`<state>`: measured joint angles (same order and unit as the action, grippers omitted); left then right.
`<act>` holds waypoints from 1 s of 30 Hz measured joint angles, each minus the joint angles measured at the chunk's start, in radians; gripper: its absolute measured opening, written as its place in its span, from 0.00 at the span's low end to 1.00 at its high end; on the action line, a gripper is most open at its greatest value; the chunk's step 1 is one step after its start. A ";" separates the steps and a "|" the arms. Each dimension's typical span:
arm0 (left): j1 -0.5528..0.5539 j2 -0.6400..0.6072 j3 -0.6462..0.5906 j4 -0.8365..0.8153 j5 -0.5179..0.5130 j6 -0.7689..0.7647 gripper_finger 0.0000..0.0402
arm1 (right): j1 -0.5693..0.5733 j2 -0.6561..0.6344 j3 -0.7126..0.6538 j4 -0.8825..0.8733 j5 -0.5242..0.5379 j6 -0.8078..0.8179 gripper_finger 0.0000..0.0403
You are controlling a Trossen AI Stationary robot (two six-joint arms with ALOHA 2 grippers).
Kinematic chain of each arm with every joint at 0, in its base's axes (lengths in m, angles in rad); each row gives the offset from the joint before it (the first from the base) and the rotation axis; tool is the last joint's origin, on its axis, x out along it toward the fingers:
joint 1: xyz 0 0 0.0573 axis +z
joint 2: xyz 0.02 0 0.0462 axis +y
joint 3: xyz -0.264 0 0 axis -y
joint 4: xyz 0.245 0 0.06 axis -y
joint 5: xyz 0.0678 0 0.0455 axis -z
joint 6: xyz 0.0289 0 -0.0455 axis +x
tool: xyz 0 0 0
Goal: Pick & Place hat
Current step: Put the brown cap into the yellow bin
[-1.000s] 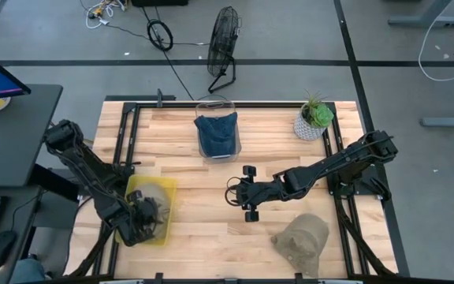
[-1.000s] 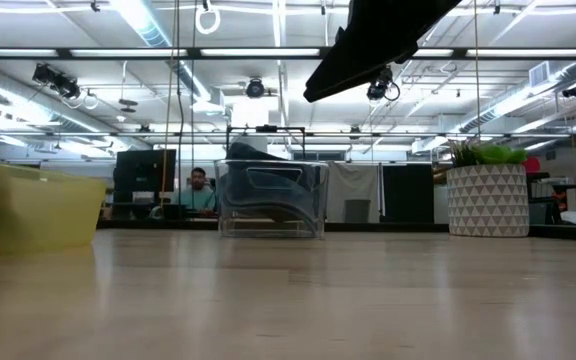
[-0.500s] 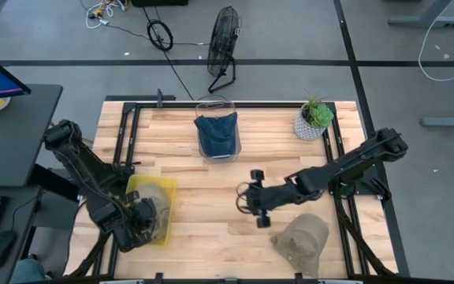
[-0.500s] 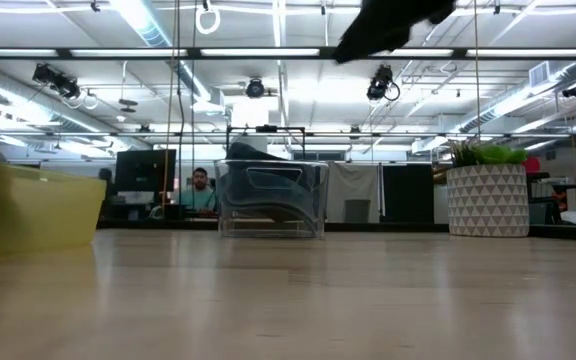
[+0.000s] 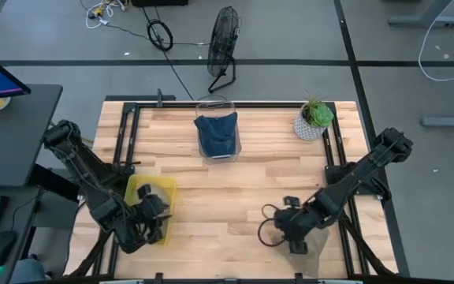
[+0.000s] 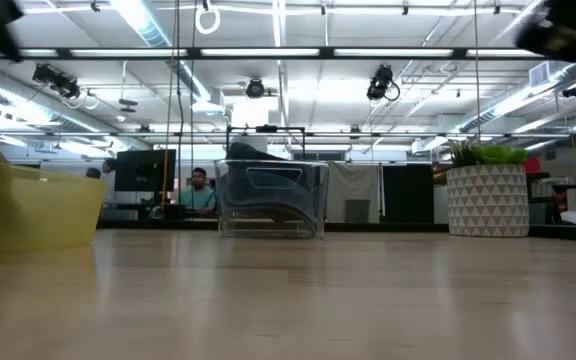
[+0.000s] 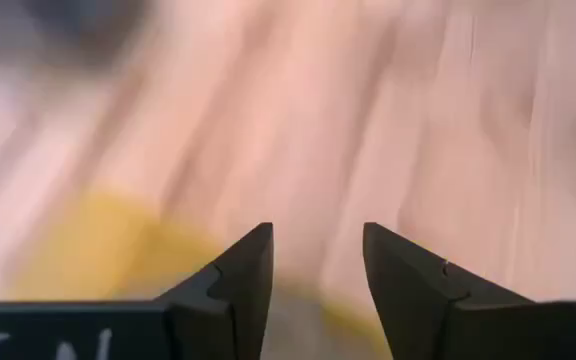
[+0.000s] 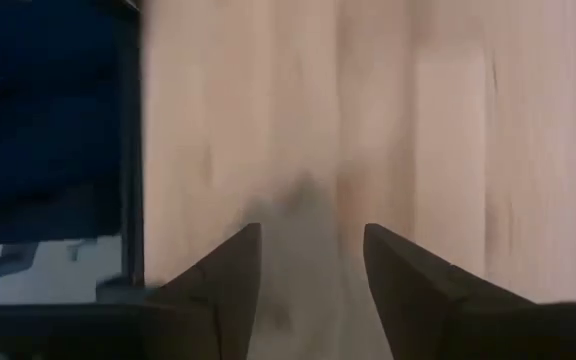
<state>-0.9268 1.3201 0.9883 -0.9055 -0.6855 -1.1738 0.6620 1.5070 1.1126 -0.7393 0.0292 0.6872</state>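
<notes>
Blue hat (image 5: 216, 131) sits in the clear bin (image 5: 217, 150) at the desk's (image 5: 211, 213) far edge, so that one looks placed. Tan hat (image 5: 304, 247) lies on the desk at the near right, mostly hidden under the right gripper (image 5: 288, 233), which is spread and empty above it. Grasp not made yet. Left gripper (image 5: 153, 221) is spread over the yellow bin (image 5: 136, 189), empty.

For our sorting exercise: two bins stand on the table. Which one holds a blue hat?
The clear bin at the table's far edge holds the blue hat. The yellow bin sits near the left edge, under the left tool.
</notes>
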 joint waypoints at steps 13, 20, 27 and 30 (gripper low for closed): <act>0.219 0.002 0.000 0.449 -0.122 0.461 0.39 | 0.121 0.000 0.000 -0.180 -0.034 0.380 0.45; 0.280 0.039 0.000 0.578 -0.062 0.633 0.39 | 0.170 0.000 0.000 -0.171 0.067 0.408 0.45; 0.327 0.212 0.000 0.737 -0.013 0.698 0.35 | 0.193 0.009 -0.065 -0.032 0.068 0.431 0.45; 0.342 0.279 0.000 0.825 -0.010 0.738 0.34 | 0.201 0.012 -0.103 0.010 0.067 0.440 0.45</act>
<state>-0.5850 1.5995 0.9882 -0.0803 -0.6953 -0.4363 0.8632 1.5192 1.0098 -0.7296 0.0962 1.1275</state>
